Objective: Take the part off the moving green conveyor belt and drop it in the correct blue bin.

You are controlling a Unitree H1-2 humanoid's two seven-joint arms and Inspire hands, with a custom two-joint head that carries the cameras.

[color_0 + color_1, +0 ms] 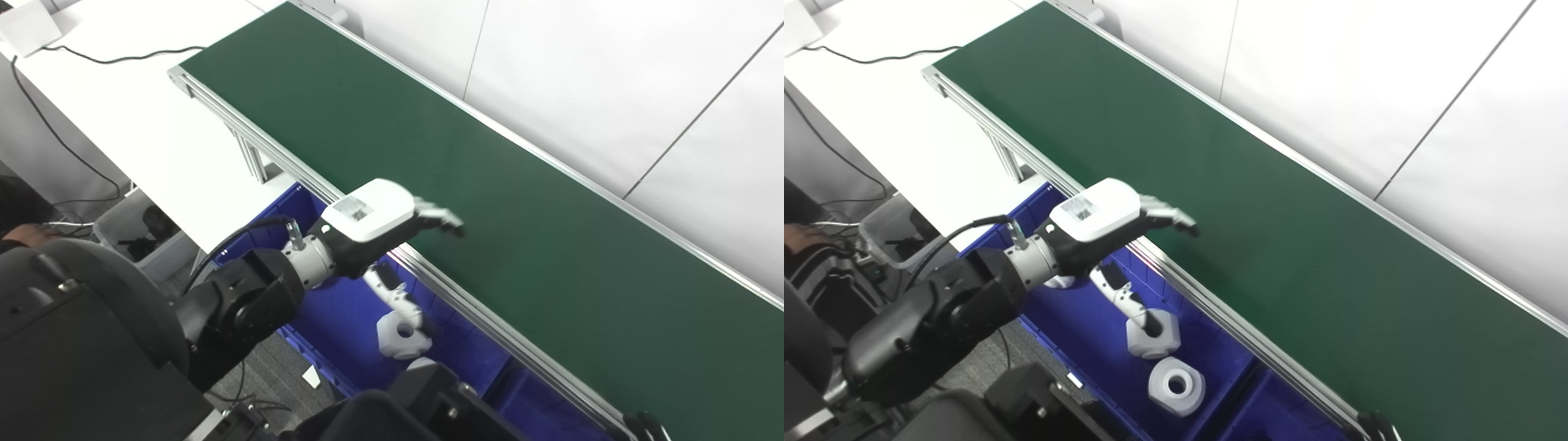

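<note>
1. White-backed left hand (1118, 223) reaches over the belt's near rail; its fingers (1167, 217) stretch apart over the green, clasping nothing; its thumb (1121, 294) hangs down into the bin; the right hand is barely visible at the bottom edge, so I cannot tell its state.
2. Green conveyor belt (1274, 202) carries no part in view.
3. White hexagonal nuts lie in the blue bin (1078, 324) below: one (1154, 337) at the hand's 5 o'clock, below the thumb tip; another (1177, 384) further toward 5 o'clock.
4. Judging by these, a part would be rigid, light, smooth plastic; opposite flats look the surest hold.
</note>
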